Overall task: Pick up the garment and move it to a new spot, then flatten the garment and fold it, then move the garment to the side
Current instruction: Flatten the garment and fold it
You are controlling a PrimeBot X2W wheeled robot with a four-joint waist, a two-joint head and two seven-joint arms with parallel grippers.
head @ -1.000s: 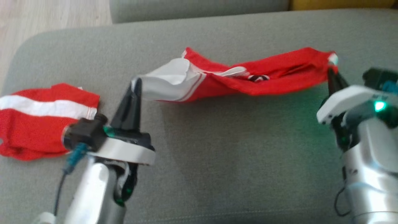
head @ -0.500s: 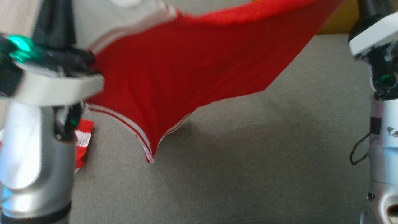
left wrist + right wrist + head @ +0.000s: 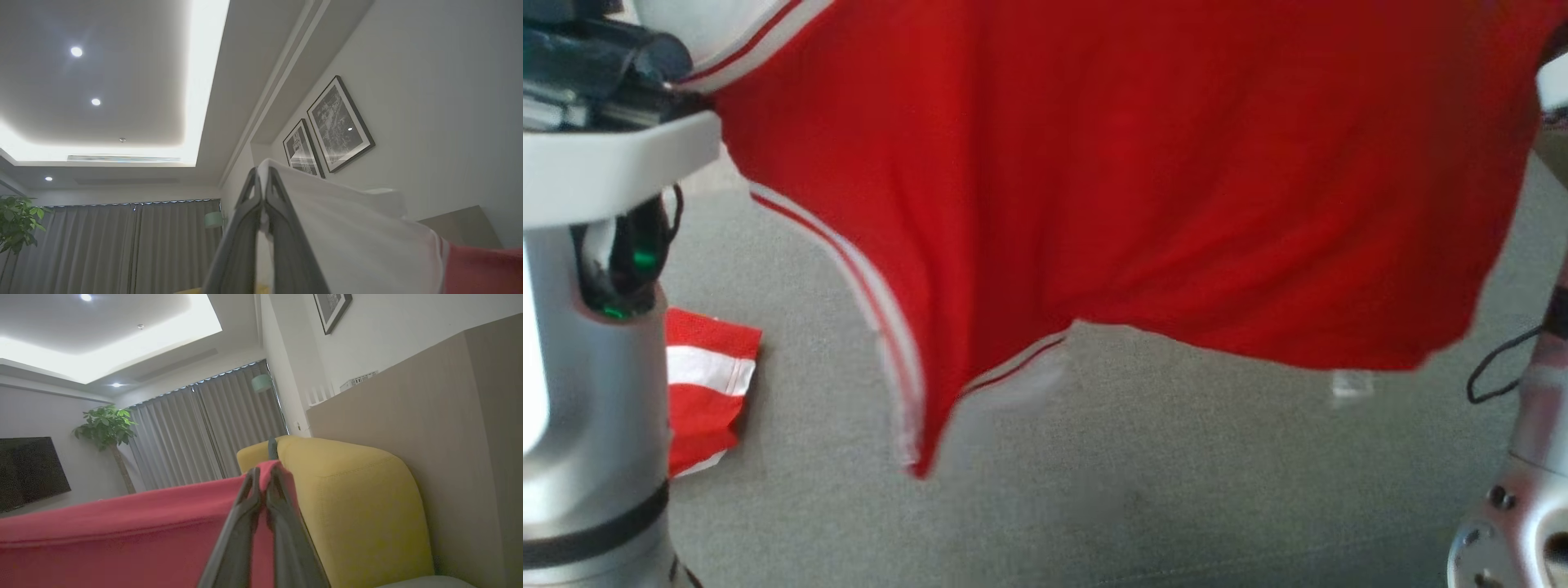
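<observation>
The garment (image 3: 1143,188) hangs spread between the two grippers, clear of the grey couch cushion (image 3: 1176,506) below it. It is red with white trim, and its lowest corner dips to a point under the left half.

The left gripper (image 3: 263,183) has its fingers pressed together on a white part of the garment. The cloth comes out at the fingertips and falls away to the right of the jaws, turning red further out. The right gripper (image 3: 263,473) is likewise clamped tight on a red edge. There the cloth wraps over the fingertips and runs off to the left of the jaws in a taut band.

The left gripper points upward, toward the ceiling and a wall with two framed pictures (image 3: 339,122), the right roughly level, past a yellow armchair (image 3: 359,498) toward grey curtains (image 3: 204,433). In the head view the left forearm (image 3: 588,392) and the right forearm (image 3: 1527,457) stand upright at either edge, with the cloth between them. A second red and white cloth (image 3: 707,384) lies on the cushion just beside the left forearm.
</observation>
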